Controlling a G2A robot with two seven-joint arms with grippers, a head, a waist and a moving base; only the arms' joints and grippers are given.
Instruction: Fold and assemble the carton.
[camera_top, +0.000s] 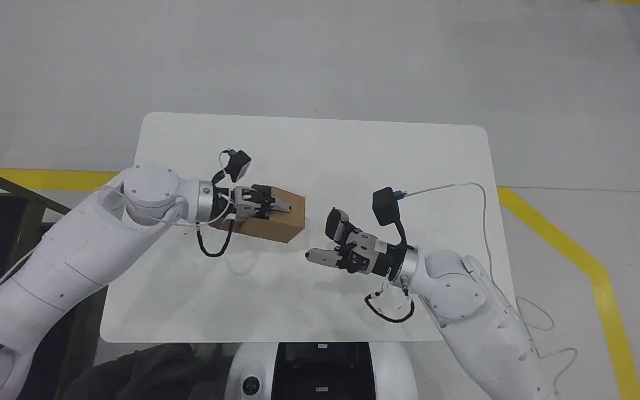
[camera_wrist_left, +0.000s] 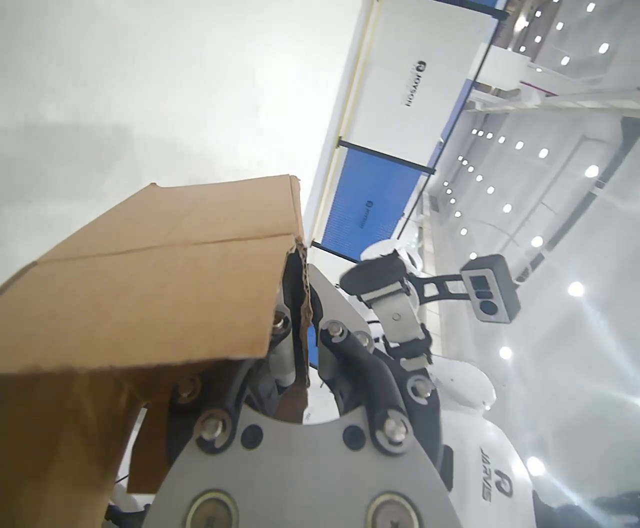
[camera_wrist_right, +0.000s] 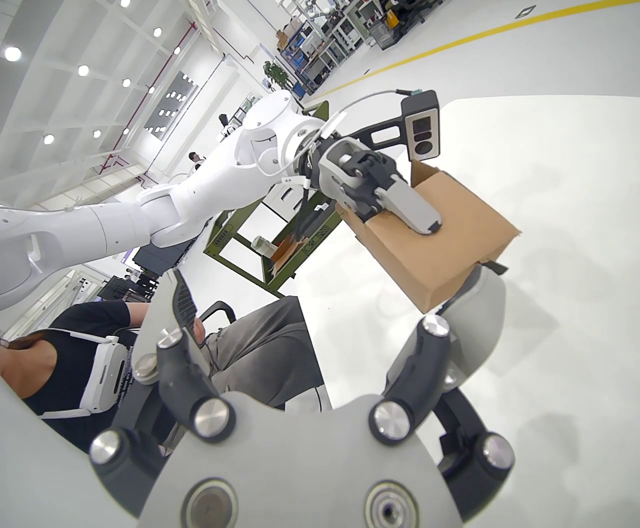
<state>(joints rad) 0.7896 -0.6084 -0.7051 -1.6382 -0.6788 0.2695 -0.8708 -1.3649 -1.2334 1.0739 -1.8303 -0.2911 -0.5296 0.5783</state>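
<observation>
My left fingers (camera_wrist_right: 417, 212) are clamped on one wall of the carton (camera_top: 287, 224). One finger lies flat on the outside of the brown panel, and in my left wrist view the torn cardboard edge runs down between the two. The carton (camera_wrist_left: 150, 280) is already opened out into a box shape. It sits a little left of the middle of the white surface (camera_top: 400, 160), with one end turned toward my other arm. I cannot tell whether its underside rests on the surface or hangs just above it.

My right fingers (camera_top: 322, 257) are spread wide and hold nothing. They sit just beside the carton's near end, not touching it. In my right wrist view the carton (camera_wrist_right: 450, 250) lies ahead of the open fingers (camera_wrist_right: 480, 295), with the black tip of one of them showing at its near corner.

I judge the step in hand to be closing the end flaps: the body is formed and I am moving it with my left gripper. The next move calls for my left arm to swing over the carton and fold the panel it holds. My left grip will then open. Thin cardboard will buckle if I push off the fold line.
</observation>
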